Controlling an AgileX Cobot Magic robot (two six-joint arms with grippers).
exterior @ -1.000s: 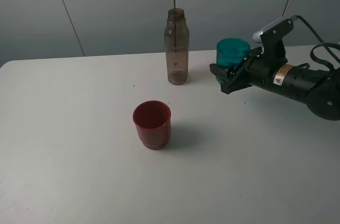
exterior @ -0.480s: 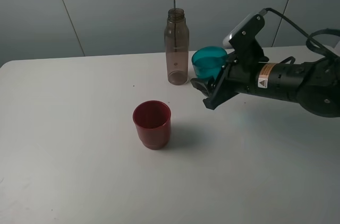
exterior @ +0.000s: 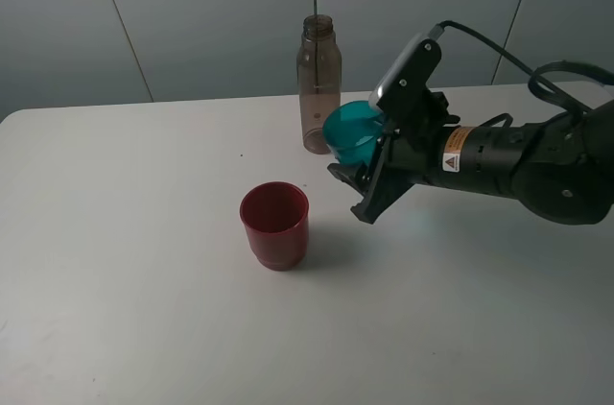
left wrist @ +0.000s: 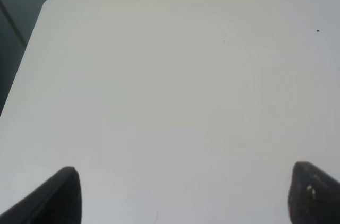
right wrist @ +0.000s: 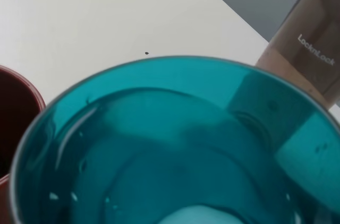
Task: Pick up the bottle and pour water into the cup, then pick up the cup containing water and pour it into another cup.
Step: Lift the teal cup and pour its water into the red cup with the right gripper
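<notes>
— Near the far edge of the bench (exterior: 115, 347), high view: what is listed?
— Item 1, bottle (exterior: 318, 83): upright, uncapped. Item 2, red cup (exterior: 275, 223): upright, mid-bench, nearer the front edge than the bottle. Item 3, teal cup (exterior: 350, 131): off the surface, tilted with its mouth leaning toward the red cup, clamped in the right gripper (exterior: 353, 184).
— Left wrist view?
— Left gripper (left wrist: 188, 197): fingertips (left wrist: 64, 195) spread wide, nothing between them. Bare bench below, one rounded corner showing.
— Right wrist view?
— Teal cup (right wrist: 175, 144): its mouth fills the picture. Bottle (right wrist: 313, 49) beyond its rim. Red cup (right wrist: 16, 107): only part of the rim shows. The claw itself is out of sight here.
</notes>
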